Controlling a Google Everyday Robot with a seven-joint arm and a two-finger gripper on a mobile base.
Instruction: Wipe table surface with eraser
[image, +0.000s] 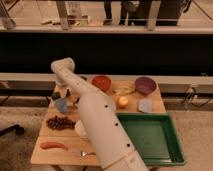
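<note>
The table surface (107, 104) is a light tan plank top, crowded with items. My white arm rises from the bottom centre, bends at an elbow over the far left corner and drops to the gripper (61, 93). The gripper hangs low over that far left corner, just behind the blue cup (61, 104). A small dark shape (55, 95) sits right beside the gripper at the table's left edge. I cannot tell whether it is the eraser or whether the gripper holds it.
A red bowl (101, 82), a banana (124, 91) and a purple bowl (145, 85) stand along the far edge. An orange (121, 101) and a pale block (145, 105) lie mid-right. A green tray (150, 137) fills the near right. Grapes (60, 122), a white cup (80, 127), a sausage (53, 145) and a fork (87, 153) lie near left.
</note>
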